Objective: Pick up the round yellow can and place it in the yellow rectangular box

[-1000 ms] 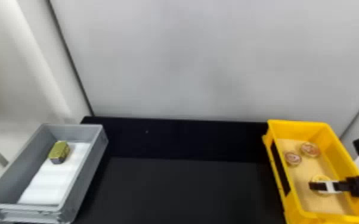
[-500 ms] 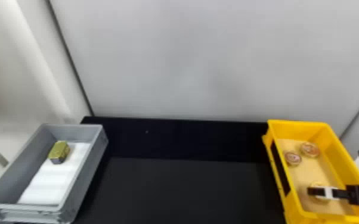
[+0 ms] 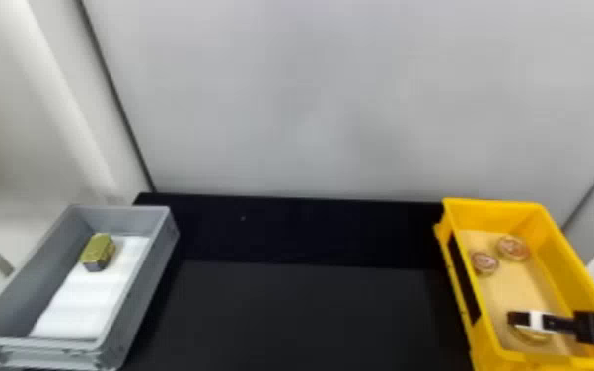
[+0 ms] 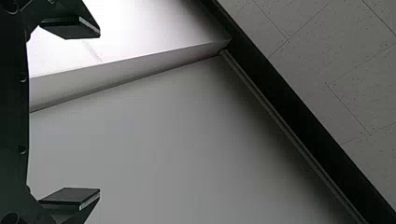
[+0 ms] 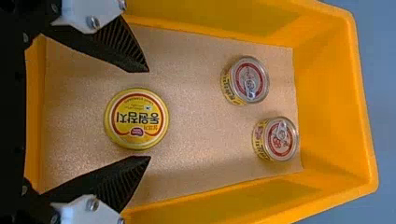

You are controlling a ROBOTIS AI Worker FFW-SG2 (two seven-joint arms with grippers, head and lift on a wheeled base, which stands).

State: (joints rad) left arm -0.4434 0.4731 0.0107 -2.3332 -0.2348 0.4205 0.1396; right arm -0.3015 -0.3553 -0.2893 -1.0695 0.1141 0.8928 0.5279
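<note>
The right hand (image 3: 520, 319) is over the yellow box (image 3: 496, 213); a grey box (image 3: 139, 301) holds, seemingly, a gold tin (image 3: 97, 250)

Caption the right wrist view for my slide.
Right claw open over the round yellow can in the yellow box, two more cans beyond.

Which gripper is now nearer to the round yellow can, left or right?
Right. The right gripper is at the round yellow can, its open fingers to either side; the left gripper is away from it, facing a pale wall.
</note>
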